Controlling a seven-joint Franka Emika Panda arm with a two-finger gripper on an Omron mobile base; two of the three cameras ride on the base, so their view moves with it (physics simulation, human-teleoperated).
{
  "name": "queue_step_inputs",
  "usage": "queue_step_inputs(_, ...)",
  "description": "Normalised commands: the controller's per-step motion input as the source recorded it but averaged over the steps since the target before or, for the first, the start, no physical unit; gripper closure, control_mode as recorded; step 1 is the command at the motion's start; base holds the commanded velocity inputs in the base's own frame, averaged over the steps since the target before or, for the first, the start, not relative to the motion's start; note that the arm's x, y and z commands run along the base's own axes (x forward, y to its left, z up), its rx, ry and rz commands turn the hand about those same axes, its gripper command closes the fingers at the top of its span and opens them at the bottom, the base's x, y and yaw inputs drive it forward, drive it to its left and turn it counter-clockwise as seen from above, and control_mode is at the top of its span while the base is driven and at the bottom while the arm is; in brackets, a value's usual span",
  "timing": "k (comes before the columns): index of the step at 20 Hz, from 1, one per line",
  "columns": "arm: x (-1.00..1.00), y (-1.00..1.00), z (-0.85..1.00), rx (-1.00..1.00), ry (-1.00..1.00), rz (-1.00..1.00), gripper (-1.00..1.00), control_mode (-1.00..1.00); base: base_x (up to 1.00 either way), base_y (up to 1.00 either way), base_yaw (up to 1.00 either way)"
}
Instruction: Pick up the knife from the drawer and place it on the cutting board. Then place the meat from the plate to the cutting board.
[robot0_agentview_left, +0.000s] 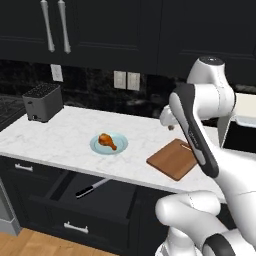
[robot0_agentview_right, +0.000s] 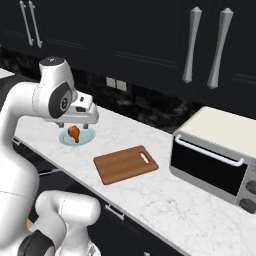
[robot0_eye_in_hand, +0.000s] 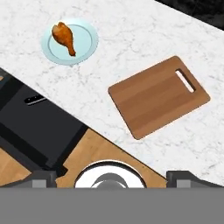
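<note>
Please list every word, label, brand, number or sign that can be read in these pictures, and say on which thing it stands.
None: no readable text stands on anything here.
The toaster, toaster oven, cutting board, plate and drawer carry no visible lettering.
The toaster oven's knobs show no markings that can be made out.

Glossy white arm (robot0_agentview_left: 200, 135) of rounded segments, with dark grey joint bands
</note>
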Motion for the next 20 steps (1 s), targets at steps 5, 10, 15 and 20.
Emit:
queue_step_inputs(5, -0.24, 0.96, -0.75, 0.01, 0.32, 0.21, -1.00, -1.00, 0.00, 0.00, 0.00)
queue_step_inputs(10, -0.05, 1.00, -1.00, 0.00, 0.41, 0.32, -1.00, -1.00, 0.00, 0.00, 0.00)
queue_step_inputs(15, 0.12, 1.00, -1.00, 0.00, 0.36, 0.15, -1.00, -1.00, 0.00, 0.00, 0.00)
queue_step_inputs(20, 0.00, 0.94, -1.00, 0.00, 0.34, 0.01, -1.00, -1.00, 0.00, 0.00, 0.00)
